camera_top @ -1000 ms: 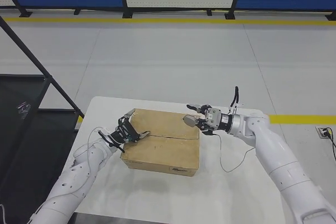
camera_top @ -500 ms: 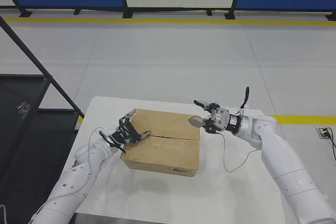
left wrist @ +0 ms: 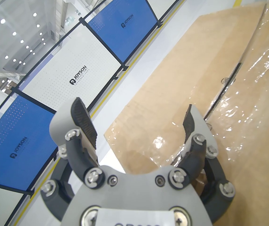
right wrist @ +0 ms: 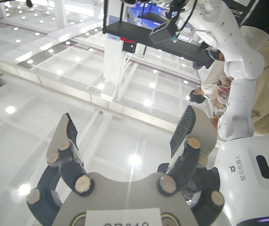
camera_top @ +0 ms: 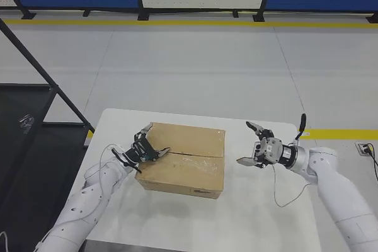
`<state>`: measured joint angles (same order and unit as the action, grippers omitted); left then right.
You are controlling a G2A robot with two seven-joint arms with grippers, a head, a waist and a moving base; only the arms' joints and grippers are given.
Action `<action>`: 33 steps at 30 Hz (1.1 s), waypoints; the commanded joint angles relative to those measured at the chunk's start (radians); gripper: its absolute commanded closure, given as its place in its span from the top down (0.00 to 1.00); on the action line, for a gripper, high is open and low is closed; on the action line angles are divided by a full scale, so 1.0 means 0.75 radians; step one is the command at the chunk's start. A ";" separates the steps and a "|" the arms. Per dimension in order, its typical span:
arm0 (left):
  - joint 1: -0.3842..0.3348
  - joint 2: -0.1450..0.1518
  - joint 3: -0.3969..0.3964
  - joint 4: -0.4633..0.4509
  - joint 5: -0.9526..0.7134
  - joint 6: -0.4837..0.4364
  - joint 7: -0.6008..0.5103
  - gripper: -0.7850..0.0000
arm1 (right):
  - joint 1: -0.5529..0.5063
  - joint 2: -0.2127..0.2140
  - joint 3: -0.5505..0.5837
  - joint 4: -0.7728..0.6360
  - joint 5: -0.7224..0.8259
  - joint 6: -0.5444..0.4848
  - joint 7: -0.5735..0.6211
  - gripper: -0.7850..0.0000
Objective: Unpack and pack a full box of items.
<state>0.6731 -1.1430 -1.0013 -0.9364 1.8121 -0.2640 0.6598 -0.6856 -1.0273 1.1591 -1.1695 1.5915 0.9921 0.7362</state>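
Brown corrugated cardboard makes up the closed rectangular box point(camera_top: 183, 157), which lies flat near the middle of the white table with rounded corners point(camera_top: 258, 208), nearer the table's left side. Its two top flaps meet along a dark seam running the box's length, and a strip of glossy clear packing tape point(camera_top: 190, 164) covers the nearer flap beside that seam; the left wrist view shows the same tape point(left wrist: 254, 76) wrinkled and shining on the cardboard point(left wrist: 195, 76). The left gripper point(camera_top: 154, 139) sits at the box's left end with its two black-padded fingers spread wide and nothing between them. In its own view, the left gripper point(left wrist: 134, 109) has one finger over the taped top and the other out past the box's edge; whether either pad touches the cardboard cannot be told. The right gripper point(camera_top: 244, 143) hangs above bare table just off the box's right end, apart from it, its fingers also spread and empty. The right gripper point(right wrist: 128, 116) points about level toward the box's side, with ceiling lights in its wrist view.
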 commanded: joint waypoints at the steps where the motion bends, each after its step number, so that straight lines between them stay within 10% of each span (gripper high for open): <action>1: 0.004 0.000 -0.005 -0.003 -0.003 0.002 0.007 1.00 | 0.010 -0.002 -0.029 0.003 -0.001 0.003 0.000 1.00; 11: 0.049 0.010 -0.051 -0.057 -0.017 0.020 0.029 1.00 | 0.001 -0.004 -0.036 -0.059 -0.038 -0.043 -0.004 1.00; 23: 0.115 0.026 -0.102 -0.153 -0.004 0.018 -0.004 1.00 | -0.129 0.001 0.011 -0.409 -0.460 -0.667 -0.238 1.00; 33: 0.132 0.027 -0.115 -0.184 0.003 0.011 -0.013 1.00 | -0.167 0.036 0.028 -0.486 -0.753 -0.606 -0.075 1.00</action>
<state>0.7712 -1.1223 -1.0868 -1.0728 1.8149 -0.2552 0.6498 -0.8109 -1.0007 1.1800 -1.5337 1.0271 0.5376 0.6797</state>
